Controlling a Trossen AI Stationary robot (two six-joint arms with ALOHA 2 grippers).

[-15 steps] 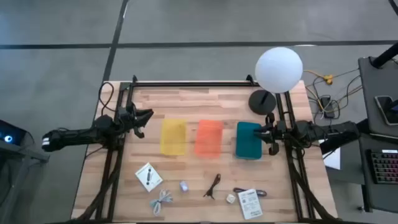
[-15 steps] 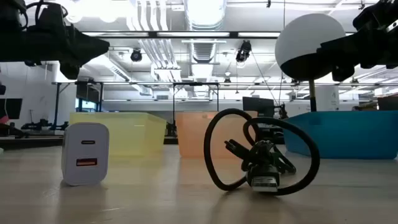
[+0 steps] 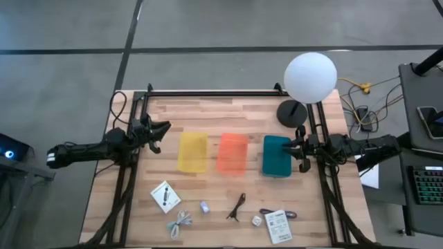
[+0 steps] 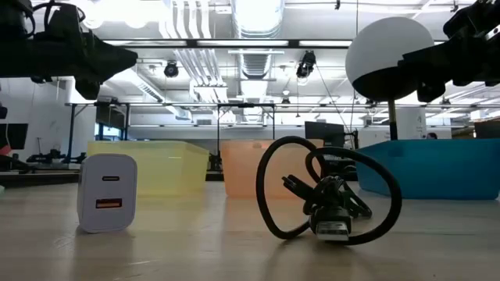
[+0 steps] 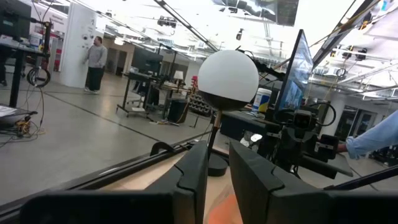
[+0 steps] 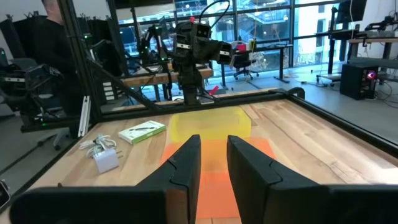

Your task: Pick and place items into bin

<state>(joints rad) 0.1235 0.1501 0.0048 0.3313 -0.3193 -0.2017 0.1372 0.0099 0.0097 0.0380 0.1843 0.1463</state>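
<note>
The items lie along the table's near edge: a white card [image 3: 165, 196], a pale coiled cable [image 3: 180, 223], a tiny cube [image 3: 205, 206], a dark bundled USB cable, a second cube [image 3: 257, 220], a white packet [image 3: 278, 225] and a black cord loop [image 4: 328, 195]. A white charger block [image 4: 107, 193] stands upright on the wood. Three bins sit mid-table: yellow [image 3: 193, 152], orange [image 3: 232, 153], teal [image 3: 277, 155]. My left gripper [image 3: 160, 131] hovers at the table's left edge, level, and my right gripper [image 3: 296, 149] at the right edge beside the teal bin. Both are narrowly open with nothing between their fingers.
A white globe lamp [image 3: 310, 77] on a dark round base [image 3: 292, 112] stands at the far right corner, close behind my right arm. Bare wood lies between the bins and the items. A black frame rail [image 3: 208, 93] runs along the far edge.
</note>
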